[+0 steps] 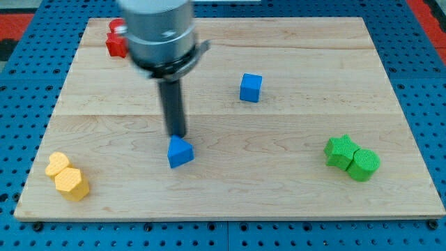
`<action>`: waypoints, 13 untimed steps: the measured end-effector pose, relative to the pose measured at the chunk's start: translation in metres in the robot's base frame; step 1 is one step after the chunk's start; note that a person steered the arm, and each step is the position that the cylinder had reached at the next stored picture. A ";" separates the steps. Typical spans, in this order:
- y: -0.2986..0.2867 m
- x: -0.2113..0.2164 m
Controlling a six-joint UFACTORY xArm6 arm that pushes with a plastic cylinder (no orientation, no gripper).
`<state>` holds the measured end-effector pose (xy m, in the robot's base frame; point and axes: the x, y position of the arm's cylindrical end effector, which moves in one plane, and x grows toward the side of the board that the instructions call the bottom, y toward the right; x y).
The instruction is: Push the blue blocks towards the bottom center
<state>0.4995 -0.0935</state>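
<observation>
Two blue blocks lay on the tabletop (390, 63), a cube (251, 88) right of centre and a wedge-like one (180, 152) touching my tip (178, 135) from below; no pincer fitted; both likely light, rigid, best pushed on their upper faces.

Board (293, 174): pale wood, visible grain, smooth matt finish. Blue blocks (180, 152) (251, 88): matt, plastic-looking. Rod above my tip (178, 134): dark, slight sheen. Surround (21, 125): blue perforated panel.
</observation>
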 end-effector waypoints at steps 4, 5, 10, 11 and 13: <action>0.146 -0.154; 0.107 -0.087; 0.161 -0.016; 0.184 0.008; 0.147 0.060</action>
<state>0.5600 0.0539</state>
